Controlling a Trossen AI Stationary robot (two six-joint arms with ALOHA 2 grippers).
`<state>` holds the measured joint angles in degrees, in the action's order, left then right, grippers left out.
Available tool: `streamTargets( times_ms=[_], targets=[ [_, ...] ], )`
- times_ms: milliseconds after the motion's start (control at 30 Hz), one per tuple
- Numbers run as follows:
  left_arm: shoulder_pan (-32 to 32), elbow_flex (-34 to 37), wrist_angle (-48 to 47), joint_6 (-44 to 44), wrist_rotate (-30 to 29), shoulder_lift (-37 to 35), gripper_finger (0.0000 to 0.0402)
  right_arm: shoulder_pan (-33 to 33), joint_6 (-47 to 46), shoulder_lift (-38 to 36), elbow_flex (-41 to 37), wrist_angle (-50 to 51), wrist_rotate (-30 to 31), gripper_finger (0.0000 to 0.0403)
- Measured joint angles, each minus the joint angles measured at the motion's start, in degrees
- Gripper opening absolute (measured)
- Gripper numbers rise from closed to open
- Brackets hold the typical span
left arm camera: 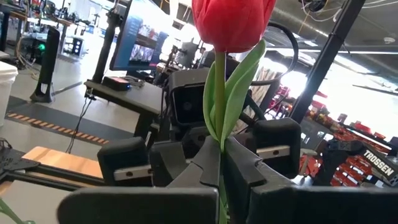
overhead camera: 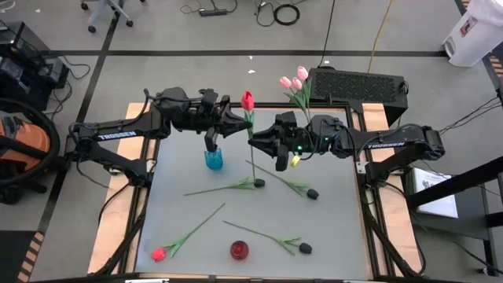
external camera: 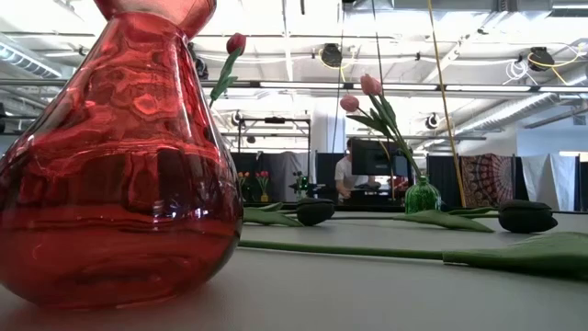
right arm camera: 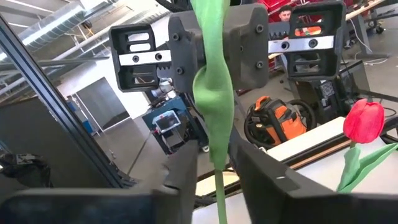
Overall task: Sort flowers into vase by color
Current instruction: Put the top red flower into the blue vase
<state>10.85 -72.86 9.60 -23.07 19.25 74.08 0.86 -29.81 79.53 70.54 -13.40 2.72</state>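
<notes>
Handing off a red tulip [overhead camera: 247, 100] mid-air, loads left to sort

Left gripper [overhead camera: 242, 119] is clamped on its stem above the table; right gripper [overhead camera: 255, 145] sits slightly parted around it. Pinks [overhead camera: 295, 81] are vased; one red, three black lie loose.

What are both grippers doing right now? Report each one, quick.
Left gripper: shut on the red tulip, holding it upright by the stem.
Right gripper: jaws open around the same stem, letting go.
</notes>
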Motion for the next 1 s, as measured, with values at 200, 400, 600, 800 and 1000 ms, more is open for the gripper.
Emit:
streamTargets(
  times_ms=[200,400,600,800,1000],
  targets=[
    [0.28,0.02,-5.76,2.40,-0.58,-2.64,0.0003,0.00,0.34,-1.20,0.00,0.07,-0.03,0.0156],
    [2.12,0.01,-13.69,6.10,-3.11,-8.78,0.0002,0.00,2.30,-3.37,0.02,0.07,0.00,0.0171],
    [5.18,0.02,-22.31,8.56,-3.48,-16.58,0.0002,0.00,4.80,-4.82,0.02,0.45,0.01,0.0169],
    [7.38,-0.01,-33.61,13.41,-6.26,-25.14,0.0002,-0.02,5.25,-5.16,0.02,0.58,0.26,0.0169],
    [8.68,0.00,-41.94,17.03,-12.20,-32.05,0.0002,-0.40,5.87,-5.21,0.02,1.14,0.84,0.0169]
  ],
)
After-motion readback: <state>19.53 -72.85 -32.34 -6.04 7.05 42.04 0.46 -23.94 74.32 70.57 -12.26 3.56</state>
